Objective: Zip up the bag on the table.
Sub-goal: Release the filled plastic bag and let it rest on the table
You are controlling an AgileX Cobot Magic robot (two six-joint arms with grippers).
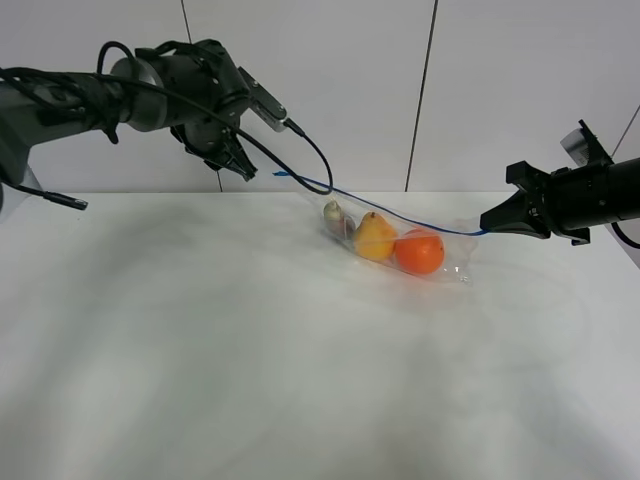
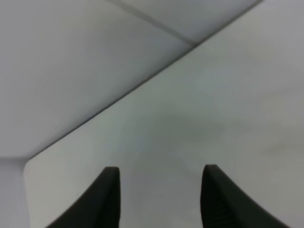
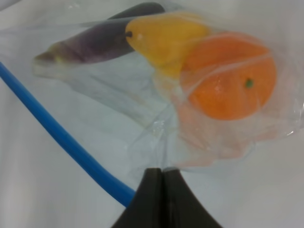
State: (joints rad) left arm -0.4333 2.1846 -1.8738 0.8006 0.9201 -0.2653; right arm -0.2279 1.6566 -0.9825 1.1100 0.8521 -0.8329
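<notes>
The clear bag (image 1: 455, 252) lies on the white table (image 1: 200, 340) right of centre, with a purple eggplant (image 1: 337, 217), a yellow pear (image 1: 375, 238) and an orange (image 1: 420, 252) inside. Its blue zipper strip (image 1: 370, 205) runs along the far edge, its left end lifted. My right gripper (image 1: 487, 226) is shut on the bag's right end; in the right wrist view the gripper (image 3: 163, 172) pinches clear plastic beside the strip (image 3: 61, 137). My left gripper (image 1: 238, 162) hangs raised, just left of the strip's end, apart from it. In the left wrist view this gripper (image 2: 159, 178) is open and holds nothing.
A white panelled wall (image 1: 330, 90) rises right behind the table's far edge. The left arm's black cable (image 1: 305, 150) loops down close to the strip's left end. Bare tabletop (image 2: 228, 109) lies under the left gripper.
</notes>
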